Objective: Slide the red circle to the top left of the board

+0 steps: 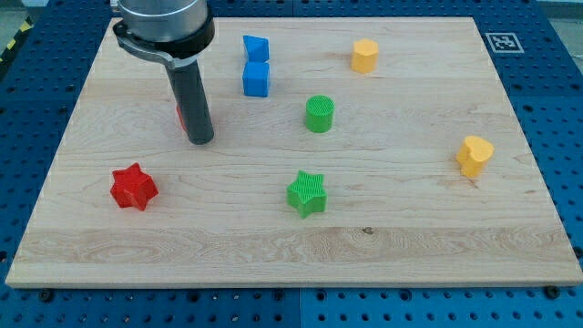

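Note:
The red circle (pixel 181 116) is almost wholly hidden behind my rod; only a thin red sliver shows at the rod's left edge, left of the board's middle. My tip (pixel 201 140) rests on the board right against the red circle, on its lower right side. The arm's dark head hangs over the board's top left.
A red star (pixel 134 187) lies at the lower left. Two blue blocks (pixel 256 78) (pixel 255 47) stand near the top middle. A green cylinder (pixel 319 114) and a green star (pixel 307 192) sit near the middle. Yellow blocks lie at the top right (pixel 364 56) and far right (pixel 474 155).

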Robot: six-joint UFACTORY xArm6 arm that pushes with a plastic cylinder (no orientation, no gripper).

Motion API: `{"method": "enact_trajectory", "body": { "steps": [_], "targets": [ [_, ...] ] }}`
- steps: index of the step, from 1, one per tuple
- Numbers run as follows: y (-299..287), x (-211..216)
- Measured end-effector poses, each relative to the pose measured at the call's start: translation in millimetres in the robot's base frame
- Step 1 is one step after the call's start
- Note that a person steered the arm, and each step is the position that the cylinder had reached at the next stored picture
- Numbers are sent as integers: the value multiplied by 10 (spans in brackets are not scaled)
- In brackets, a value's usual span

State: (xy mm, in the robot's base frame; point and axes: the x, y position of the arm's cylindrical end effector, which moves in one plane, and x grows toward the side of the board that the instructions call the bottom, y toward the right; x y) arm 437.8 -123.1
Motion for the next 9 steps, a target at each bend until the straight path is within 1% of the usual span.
{"method": "enact_trajectory", "body": {
  "steps": [2, 4, 5, 6, 7, 8, 9],
  "targets": [
    [2, -247],
    [0, -590],
    [-156, -433],
    [-275, -416],
    [-204, -667],
    [-118, -774],
    [-146, -998]
  ]
}}
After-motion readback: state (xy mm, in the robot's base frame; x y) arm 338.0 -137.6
